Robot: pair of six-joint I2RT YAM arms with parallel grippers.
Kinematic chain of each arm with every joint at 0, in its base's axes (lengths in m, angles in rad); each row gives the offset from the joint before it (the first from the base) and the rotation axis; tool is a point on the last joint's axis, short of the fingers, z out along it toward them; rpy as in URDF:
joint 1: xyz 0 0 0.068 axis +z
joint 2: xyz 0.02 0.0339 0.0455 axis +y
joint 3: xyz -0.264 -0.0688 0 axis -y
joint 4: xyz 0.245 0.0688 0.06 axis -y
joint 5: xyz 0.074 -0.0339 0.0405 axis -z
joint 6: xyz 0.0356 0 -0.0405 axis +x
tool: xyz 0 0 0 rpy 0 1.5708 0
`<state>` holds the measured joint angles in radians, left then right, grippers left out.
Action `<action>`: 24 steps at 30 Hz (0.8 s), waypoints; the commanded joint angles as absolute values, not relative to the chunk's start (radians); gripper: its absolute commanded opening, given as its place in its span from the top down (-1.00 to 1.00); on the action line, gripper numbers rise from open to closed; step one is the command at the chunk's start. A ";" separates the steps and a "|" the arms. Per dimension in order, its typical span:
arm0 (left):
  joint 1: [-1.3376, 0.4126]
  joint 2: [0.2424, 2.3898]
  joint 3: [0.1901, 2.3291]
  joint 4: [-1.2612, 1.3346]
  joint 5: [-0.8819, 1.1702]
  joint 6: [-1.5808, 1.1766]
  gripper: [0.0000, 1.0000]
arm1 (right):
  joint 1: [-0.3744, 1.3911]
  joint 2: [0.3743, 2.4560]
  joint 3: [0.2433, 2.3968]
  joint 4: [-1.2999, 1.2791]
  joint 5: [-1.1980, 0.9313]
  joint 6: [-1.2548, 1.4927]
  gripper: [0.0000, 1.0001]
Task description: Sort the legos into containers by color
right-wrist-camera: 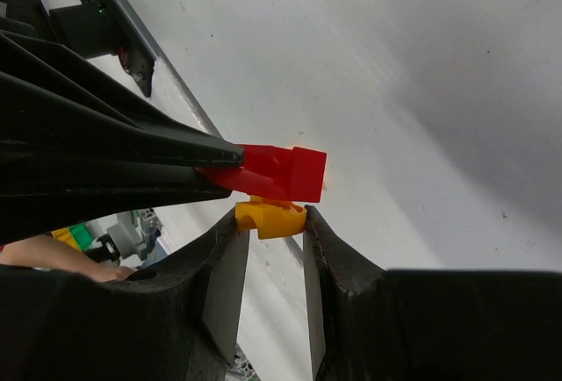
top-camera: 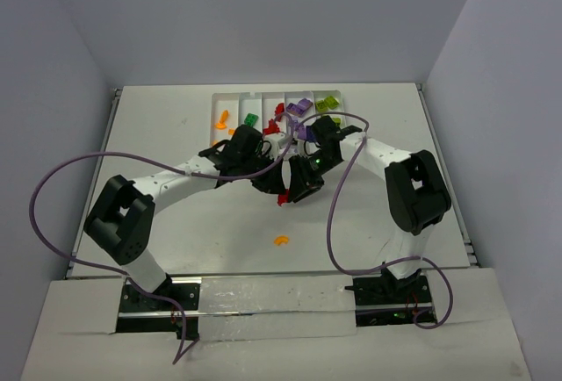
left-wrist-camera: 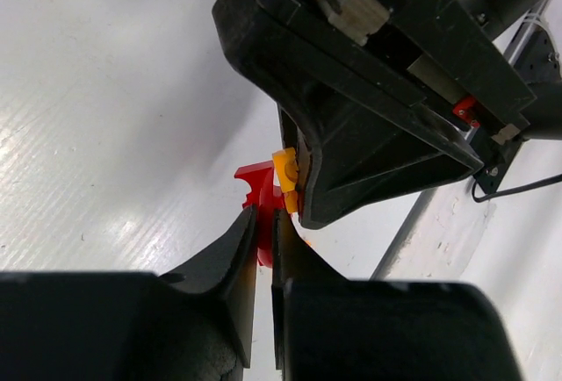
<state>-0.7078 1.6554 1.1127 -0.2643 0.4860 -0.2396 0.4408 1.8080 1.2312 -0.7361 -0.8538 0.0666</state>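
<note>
Above the table's middle, both grippers meet on two joined legos. My left gripper (left-wrist-camera: 264, 219) is shut on a red lego (left-wrist-camera: 257, 186), seen from the other side as the red lego (right-wrist-camera: 294, 173). An orange lego (right-wrist-camera: 266, 218) hangs under it, with my right gripper (right-wrist-camera: 272, 226) shut on it. In the left wrist view the orange lego (left-wrist-camera: 284, 170) sits against the right gripper's black fingers (left-wrist-camera: 369, 153). From above, the red lego (top-camera: 282, 197) shows between the two gripper heads. The white tray of containers (top-camera: 235, 100) lies behind them.
One orange curved lego (top-camera: 281, 240) lies loose on the table in front of the arms. In the tray lie orange (top-camera: 222, 118), dark green (top-camera: 251, 120), red (top-camera: 279, 109), purple (top-camera: 300, 106) and lime (top-camera: 327, 101) legos. Purple cables loop over both arms.
</note>
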 commanded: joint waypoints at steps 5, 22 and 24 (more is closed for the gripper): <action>-0.710 1.649 1.131 -0.274 0.272 -0.219 1.00 | 0.414 1.726 1.228 -0.736 -0.851 0.053 1.00; -0.709 1.659 1.160 -0.316 0.015 -0.184 1.00 | 0.382 1.730 1.234 -0.720 -0.811 0.073 1.00; -0.709 1.664 1.161 -0.319 0.005 -0.181 1.00 | 0.382 1.731 1.236 -0.719 -0.816 0.075 1.00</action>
